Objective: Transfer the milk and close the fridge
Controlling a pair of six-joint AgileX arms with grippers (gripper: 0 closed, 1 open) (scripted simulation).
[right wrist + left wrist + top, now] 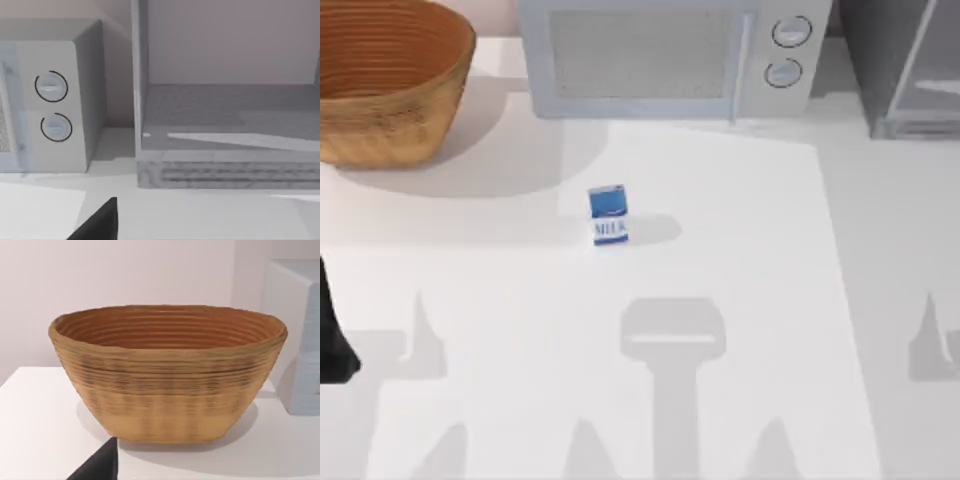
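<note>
The milk (609,214), a small carton with a blue top and a white base lettered "MILK", stands upright on the white table a little left of centre. The fridge (910,70) is a grey speckled cabinet at the back right. In the right wrist view the fridge (225,125) faces me open, showing a bare grey inside. A dark corner of my right gripper (100,220) shows well in front of it. My left arm (332,335) sits at the table's left edge, far from the milk. A dark corner of my left gripper (97,465) faces the basket.
A woven brown basket (380,80) stands at the back left, seen close as the basket (170,375) in the left wrist view. A light grey microwave (670,55) with two round knobs stands at the back centre, just left of the fridge.
</note>
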